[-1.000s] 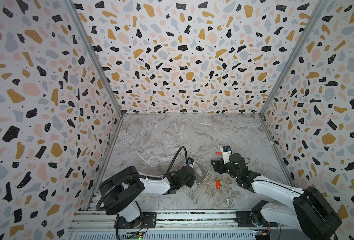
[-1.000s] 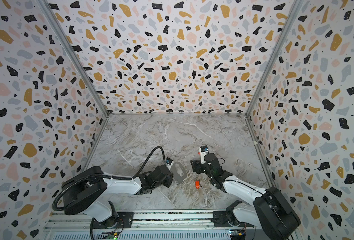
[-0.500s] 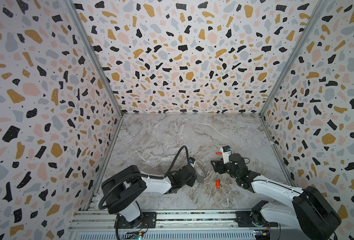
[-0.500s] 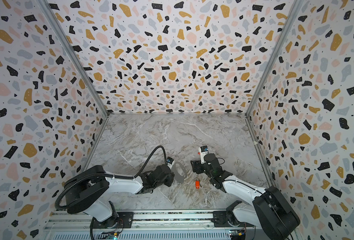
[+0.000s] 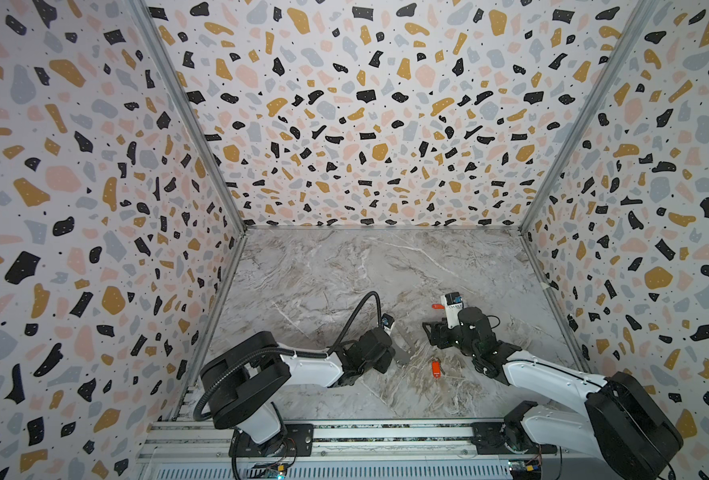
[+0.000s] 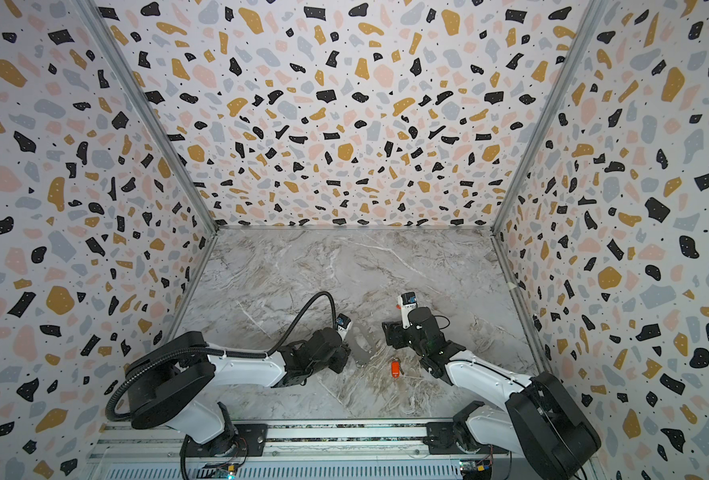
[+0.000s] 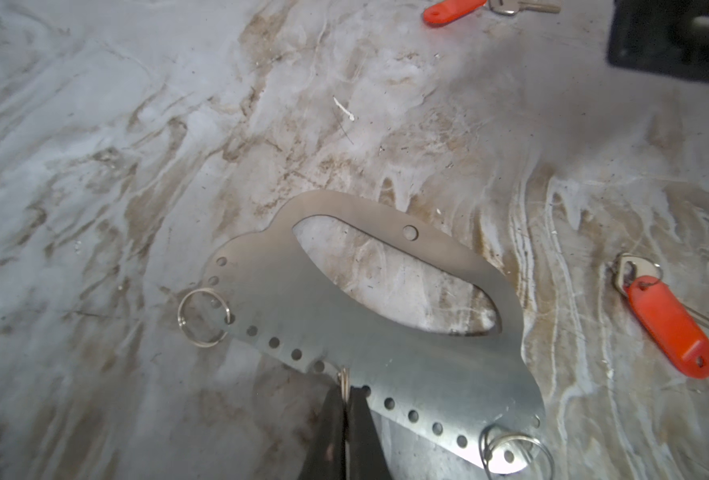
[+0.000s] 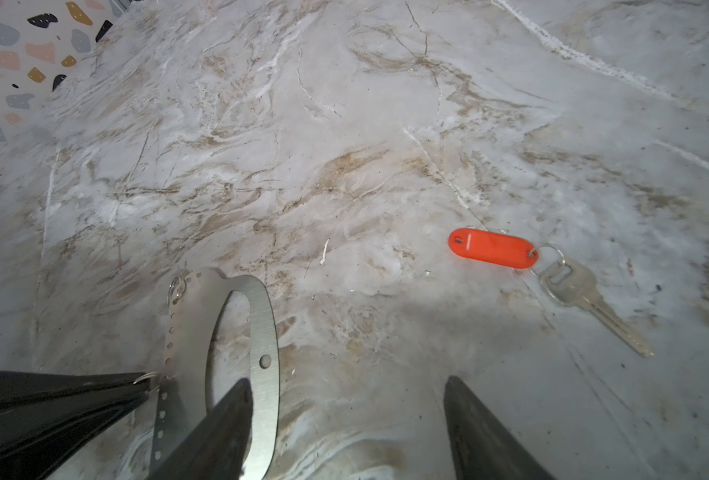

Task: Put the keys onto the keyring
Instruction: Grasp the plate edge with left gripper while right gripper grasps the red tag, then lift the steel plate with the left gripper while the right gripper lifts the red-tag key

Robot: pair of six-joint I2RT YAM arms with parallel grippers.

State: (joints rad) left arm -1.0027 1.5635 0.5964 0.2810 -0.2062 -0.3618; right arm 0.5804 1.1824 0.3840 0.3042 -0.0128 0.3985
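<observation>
The left end effector [image 7: 346, 395] pinches a split ring [image 7: 343, 378] on the keyring [image 7: 303, 299] — stiff, flat, likely slippery steel near the front edge of the surface [image 5: 344, 270] — the right end effector [image 8: 344, 380] hangs open, and the light keys [image 8: 569, 286] nearby look best taken by their tags [image 8: 492, 248].

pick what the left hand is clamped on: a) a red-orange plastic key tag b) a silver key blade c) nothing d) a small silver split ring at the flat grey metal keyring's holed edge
D: the left hand is shut on the small silver split ring at the holed edge of the flat grey metal keyring.
</observation>
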